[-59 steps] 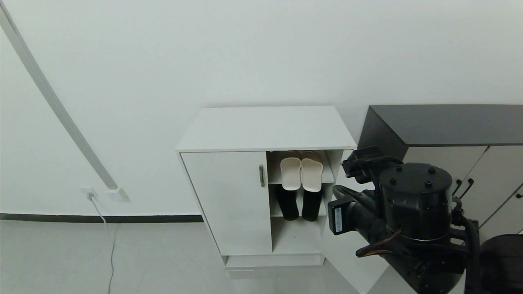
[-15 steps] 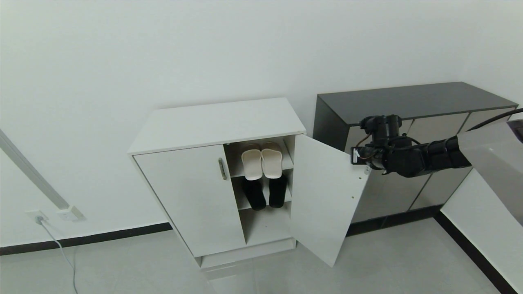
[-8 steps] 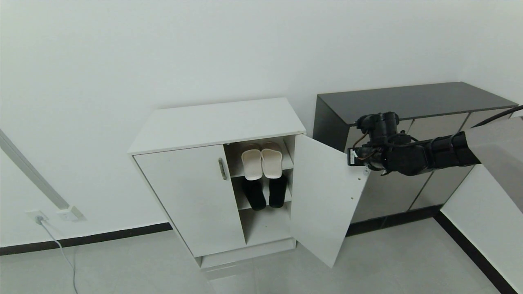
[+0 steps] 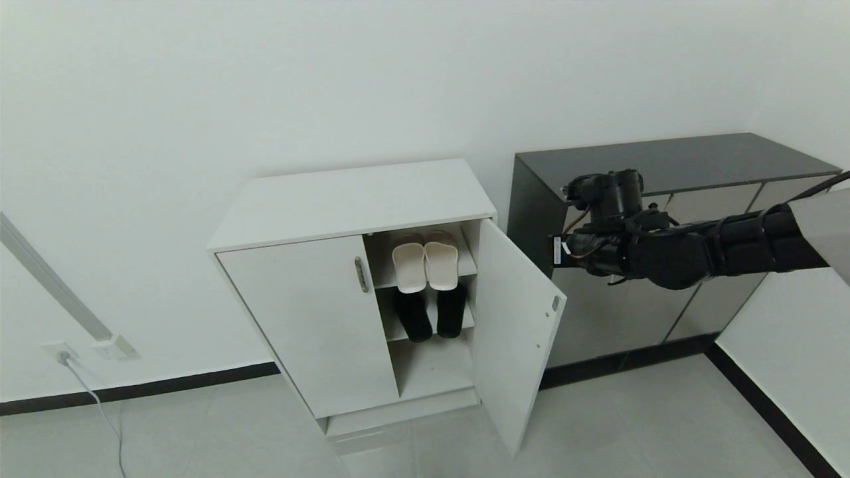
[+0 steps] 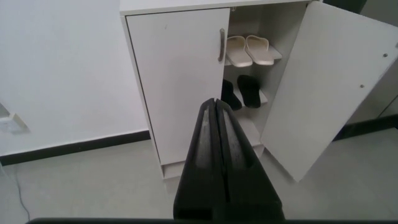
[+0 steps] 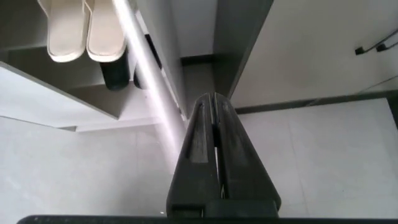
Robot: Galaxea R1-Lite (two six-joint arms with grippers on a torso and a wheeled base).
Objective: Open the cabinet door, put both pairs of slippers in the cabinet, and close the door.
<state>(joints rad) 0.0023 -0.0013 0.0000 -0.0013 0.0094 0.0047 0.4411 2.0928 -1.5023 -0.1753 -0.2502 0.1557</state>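
The white cabinet [image 4: 352, 199] stands against the wall with its left door [image 4: 312, 325] shut and its right door [image 4: 511, 332] partly open, angled out toward me. Inside, white slippers [image 4: 425, 265] hang off the upper shelf, and black slippers [image 4: 431, 315] sit on the shelf below. My right gripper [image 4: 556, 251] is shut and empty, just behind the open door's top outer corner; the door's top edge [image 6: 149, 74] runs past its tip [image 6: 214, 99]. My left gripper [image 5: 214, 102] is shut and empty, low in front of the cabinet, pointing at the shut door [image 5: 180, 81].
A grey sideboard with a dark top [image 4: 664, 159] stands close to the right of the cabinet, behind my right arm. A white surface [image 4: 783, 345] juts in at the far right. A wall socket with a cable [image 4: 63, 355] is at the left. Bare floor lies before the cabinet.
The right door has swung further toward shut over the last second. My right arm has moved left with it, behind the door's outer edge.
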